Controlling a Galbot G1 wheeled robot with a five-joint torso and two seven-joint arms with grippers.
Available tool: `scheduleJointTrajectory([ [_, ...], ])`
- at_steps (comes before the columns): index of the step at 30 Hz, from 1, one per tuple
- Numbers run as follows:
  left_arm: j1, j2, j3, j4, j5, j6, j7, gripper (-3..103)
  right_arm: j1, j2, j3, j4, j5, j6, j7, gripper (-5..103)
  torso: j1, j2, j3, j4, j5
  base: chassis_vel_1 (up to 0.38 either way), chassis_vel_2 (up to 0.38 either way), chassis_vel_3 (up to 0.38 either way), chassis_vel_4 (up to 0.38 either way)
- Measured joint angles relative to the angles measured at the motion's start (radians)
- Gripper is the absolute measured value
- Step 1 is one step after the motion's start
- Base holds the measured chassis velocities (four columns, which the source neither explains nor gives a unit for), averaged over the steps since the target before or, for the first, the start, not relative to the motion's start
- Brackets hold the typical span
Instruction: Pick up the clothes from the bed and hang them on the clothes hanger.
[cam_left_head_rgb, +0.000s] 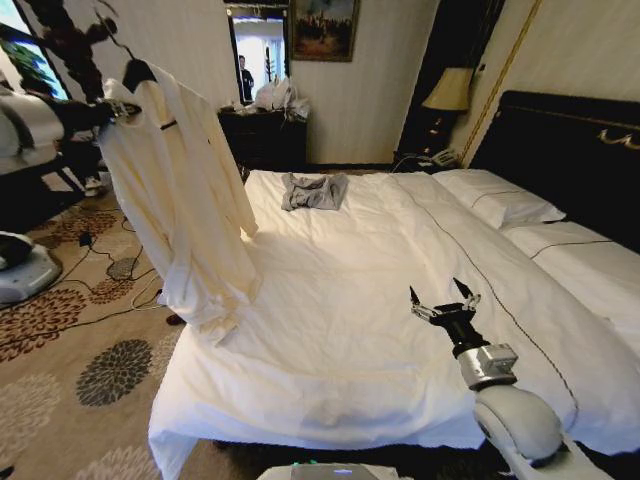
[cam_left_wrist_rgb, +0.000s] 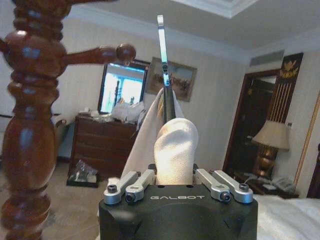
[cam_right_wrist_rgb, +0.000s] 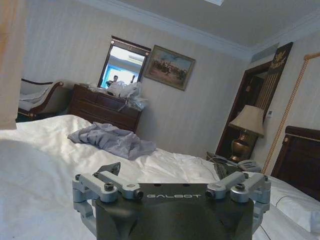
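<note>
The cream collared shirt (cam_left_head_rgb: 185, 200) hangs on the black clothes hanger (cam_left_head_rgb: 140, 72) in the air off the bed's left edge, its hem brushing the mattress corner. My left gripper (cam_left_head_rgb: 122, 108) is shut on the hanger's shoulder through the fabric. In the left wrist view the shirt's cloth (cam_left_wrist_rgb: 175, 145) bulges between the fingers and the silver hook (cam_left_wrist_rgb: 161, 45) points up, close to the wooden coat stand (cam_left_wrist_rgb: 30, 125). My right gripper (cam_left_head_rgb: 443, 296) hovers open above the white bed (cam_left_head_rgb: 330, 330), holding nothing.
A small grey garment (cam_left_head_rgb: 314, 190) lies at the bed's far end. The coat stand's top (cam_left_head_rgb: 75, 40) rises behind the shirt. A dark dresser (cam_left_head_rgb: 265, 135), a lamp (cam_left_head_rgb: 448, 90), pillows (cam_left_head_rgb: 500, 200) and the black headboard (cam_left_head_rgb: 570, 150) ring the bed. Cables (cam_left_head_rgb: 110, 290) cross the patterned carpet.
</note>
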Motion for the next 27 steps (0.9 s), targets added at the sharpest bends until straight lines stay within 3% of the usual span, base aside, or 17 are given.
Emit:
scheduleJointTrajectory([
  [27,-0.063,-0.068,0.042,0.192,0.016,-0.003,0.023,20,0.000,0.000,0.000,0.000,0.000,0.000,0.000,100,0.000,0.000,0.000,0.0006,-0.0001,0.000,0.000,0.000,0.000],
])
